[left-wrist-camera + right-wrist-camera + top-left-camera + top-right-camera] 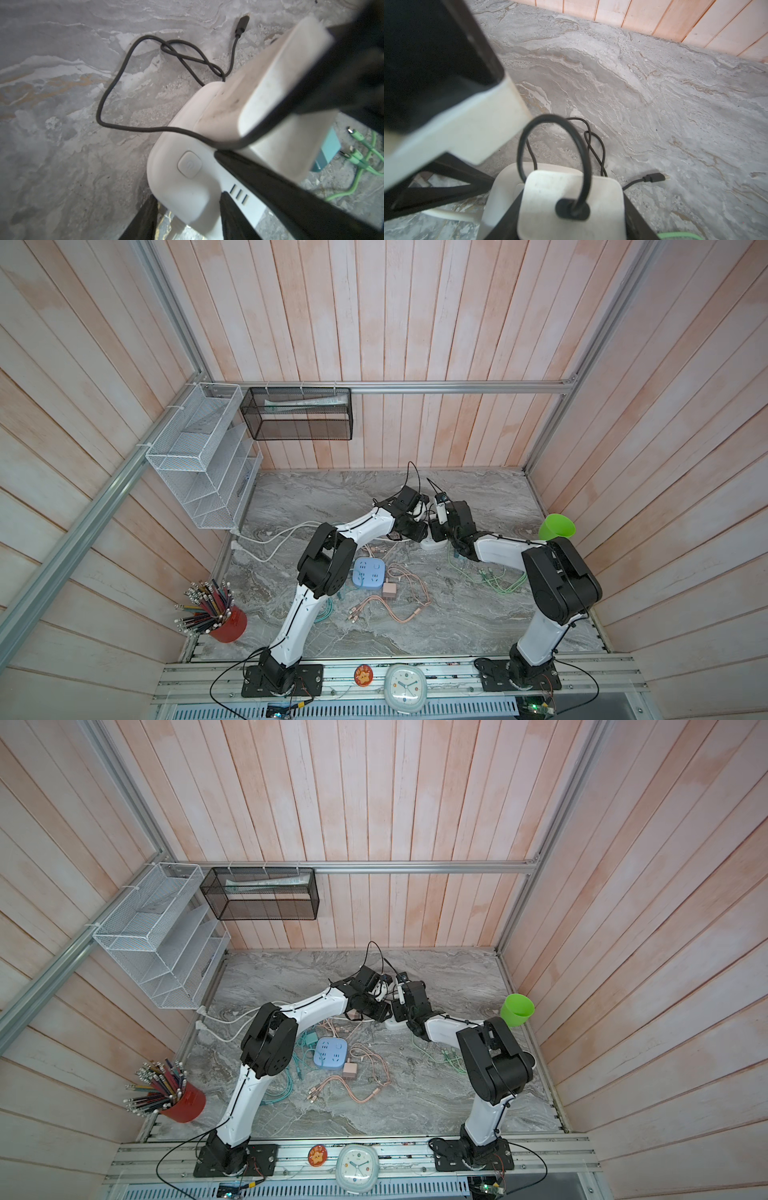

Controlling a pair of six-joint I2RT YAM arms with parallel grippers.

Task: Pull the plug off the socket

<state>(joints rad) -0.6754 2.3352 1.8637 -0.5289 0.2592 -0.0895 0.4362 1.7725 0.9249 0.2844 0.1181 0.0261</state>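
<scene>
My right gripper (572, 197) has its two black jaws against opposite flat sides of the white square plastic plug (270, 87), and as far as I can judge it is clamped on it. The plug sits seated in the white rounded plastic socket strip (166, 187), near its button end. The strip lies around the middle of the grey marble-patterned table (654, 93). My left gripper (187, 218) is at one edge of the strip, one jaw over its top face and the other just outside the edge.

I reckon the plug is a light, rigid, smooth-sided block, so it may slip. The flat sides are the place to hold, not the soft black cable (110, 91) looping loose from its back face. The prongs will likely resist, and the strip looks light enough to lift with them unless pinned, so it wants a straight pull.

I count one plug and one black cable, whose free end lies on the table. There are two socket units, counting the pale blue square socket block (369, 571). The pink cables (399, 614) and green cables (486, 576) are tangles I cannot count.
</scene>
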